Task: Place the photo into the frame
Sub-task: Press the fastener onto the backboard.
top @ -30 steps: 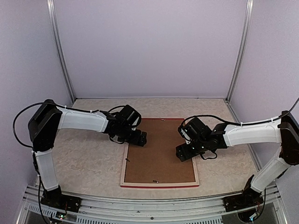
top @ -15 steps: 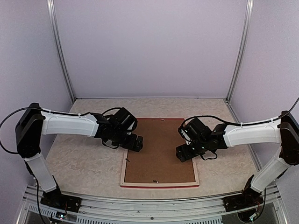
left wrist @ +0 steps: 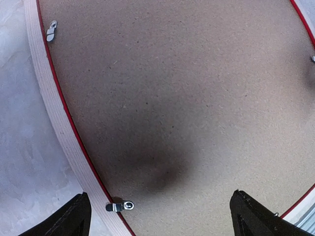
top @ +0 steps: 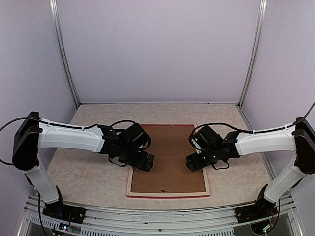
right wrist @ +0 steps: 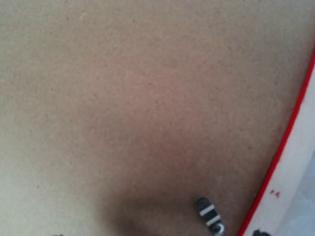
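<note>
- The frame (top: 167, 193) lies face down in the middle of the bench (top: 88, 172), pale wood up, with a thin red edge showing along its inner lip and its near side.
- A plain brown backing board (top: 167, 157) fills the opening. The photo is not visible in any view.
- Small metal turn clips sit along the inside of the rails. Your left wrist view shows two on the left rail (left wrist: 120, 206) (left wrist: 50, 30), and your right wrist view shows one beside the right rail (right wrist: 210, 216).
- Your left end effector (top: 143, 164) is over the board just inside the left rail. Its fingers (left wrist: 74, 219) are spread wide with nothing between them.
- Your right end effector (top: 193, 162) is over the board's right side, near the right rail. It is spread too, and only dark tips show at the bottom edge of its view. You cannot tell whether it touches the board.
- Nothing else lies on the bench around the frame; both arms reach in from the sides, with black cables looping off the wrists.
- The bench top is beige and marbled. Plain lilac walls enclose it, with aluminium posts (top: 63, 54) in the back corners and an aluminium rail (top: 157, 219) along the near edge.
</note>
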### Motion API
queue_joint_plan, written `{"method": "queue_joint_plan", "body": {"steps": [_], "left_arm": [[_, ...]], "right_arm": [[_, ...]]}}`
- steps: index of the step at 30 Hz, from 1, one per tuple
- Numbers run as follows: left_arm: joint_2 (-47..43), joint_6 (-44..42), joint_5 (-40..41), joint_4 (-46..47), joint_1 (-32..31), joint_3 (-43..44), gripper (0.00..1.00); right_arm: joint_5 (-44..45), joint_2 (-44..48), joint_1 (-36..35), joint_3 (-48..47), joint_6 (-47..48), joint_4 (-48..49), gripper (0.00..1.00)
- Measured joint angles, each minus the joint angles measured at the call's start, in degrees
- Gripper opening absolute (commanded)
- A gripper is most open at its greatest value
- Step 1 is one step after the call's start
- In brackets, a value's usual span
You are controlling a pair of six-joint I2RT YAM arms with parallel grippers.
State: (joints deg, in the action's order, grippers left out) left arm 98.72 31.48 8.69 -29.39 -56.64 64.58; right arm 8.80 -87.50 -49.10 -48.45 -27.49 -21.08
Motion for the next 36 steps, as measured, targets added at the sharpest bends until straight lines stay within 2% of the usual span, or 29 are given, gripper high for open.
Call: {"method": "queue_joint_plan", "body": {"steps": [14, 26, 36], "left_arm": [[-0.72, 5.40, 1.05, -2.40, -4.90, -1.97, 0.99], [0.04, 5.68, 2.21, -2.38, -5.18, -1.99, 0.99], [1.38, 5.68, 2.29, -2.38, -5.18, -2.21, 0.99]], "right_arm": [[-0.07, 0.55, 0.00, 1.31, -0.70, 0.42, 0.82], [0.87, 1.64, 0.00, 1.46, -2.10, 0.26, 0.99], [2.47, 1.95, 0.00, 1.49, -2.54, -0.59, 1.00]]}}
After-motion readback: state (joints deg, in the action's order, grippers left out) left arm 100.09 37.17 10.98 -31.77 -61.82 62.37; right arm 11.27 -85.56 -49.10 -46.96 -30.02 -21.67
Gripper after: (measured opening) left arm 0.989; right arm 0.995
